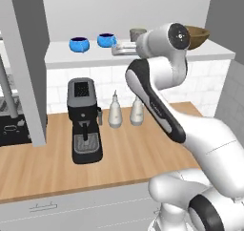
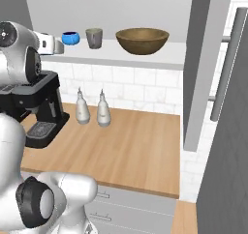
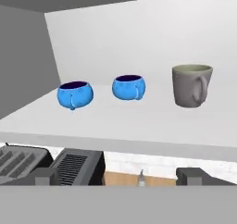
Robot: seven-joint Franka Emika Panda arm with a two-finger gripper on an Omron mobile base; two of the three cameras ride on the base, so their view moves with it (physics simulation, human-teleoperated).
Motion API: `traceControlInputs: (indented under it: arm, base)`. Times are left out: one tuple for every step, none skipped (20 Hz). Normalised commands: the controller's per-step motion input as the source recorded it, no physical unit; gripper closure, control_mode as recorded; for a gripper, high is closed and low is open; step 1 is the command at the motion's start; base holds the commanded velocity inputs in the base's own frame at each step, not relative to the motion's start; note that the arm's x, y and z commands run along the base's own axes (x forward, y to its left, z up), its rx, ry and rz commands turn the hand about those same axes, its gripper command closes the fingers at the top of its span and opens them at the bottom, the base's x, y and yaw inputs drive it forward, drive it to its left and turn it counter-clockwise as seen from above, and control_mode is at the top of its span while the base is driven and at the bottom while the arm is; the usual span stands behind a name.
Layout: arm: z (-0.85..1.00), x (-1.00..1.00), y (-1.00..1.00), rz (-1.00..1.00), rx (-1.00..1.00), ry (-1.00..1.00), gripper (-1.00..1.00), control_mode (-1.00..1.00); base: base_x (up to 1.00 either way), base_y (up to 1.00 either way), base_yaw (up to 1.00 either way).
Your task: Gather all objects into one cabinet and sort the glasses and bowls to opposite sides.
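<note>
Gripper (image 3: 118, 174) gapes wide, empty; we face the shelf (image 3: 139, 126): blue cup at ten o'clock, another (image 3: 129, 87) at twelve, grey cup (image 3: 191, 85) at two.

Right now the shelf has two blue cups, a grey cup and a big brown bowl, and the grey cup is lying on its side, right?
Not quite: the grey cup stands upright, as the hand view shows. The rest is right.
</note>
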Motion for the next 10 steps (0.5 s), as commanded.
traceControlInputs:
  arm:
    - [0.42, -1.0, -0.6, -0.09, 0.05, 0.0, -1.0, -1.0]
    - [0.44, -1.0, -0.56, -0.1, 0.05, 0.0, -1.0, -1.0]
    - [0.42, -1.0, -0.54, -0.1, 0.05, 0.0, -1.0, -1.0]
    - [0.43, -1.0, -0.48, -0.12, 0.04, 0.03, -1.0, -1.0]
    - [0.4, -1.0, -0.44, -0.13, 0.03, 0.04, -1.0, -1.0]
    - [0.29, -1.0, -0.36, -0.13, 0.0, 0.05, -1.0, -1.0]
    - [0.2, -1.0, -0.34, -0.14, 0.0, 0.05, -1.0, -1.0]
    - [0.13, -1.0, -0.3, -0.14, 0.0, 0.06, -1.0, -1.0]
    - [0.09, -1.0, -0.27, -0.15, 0.0, 0.07, -1.0, -1.0]
    - [0.05, -1.0, -0.24, -0.16, 0.0, 0.08, -1.0, -1.0]
  base:
    - [0.0, 0.0, 0.0]
    - [0.0, 0.0, 0.0]
    - [0.0, 0.0, 0.0]
    - [0.0, 0.0, 0.0]
    - [0.0, 0.0, 0.0]
    - [0.0, 0.0, 0.0]
    - [0.0, 0.0, 0.0]
    - [0.0, 0.0, 0.0]
    - [0.0, 0.0, 0.0]
    - [0.0, 0.0, 0.0]
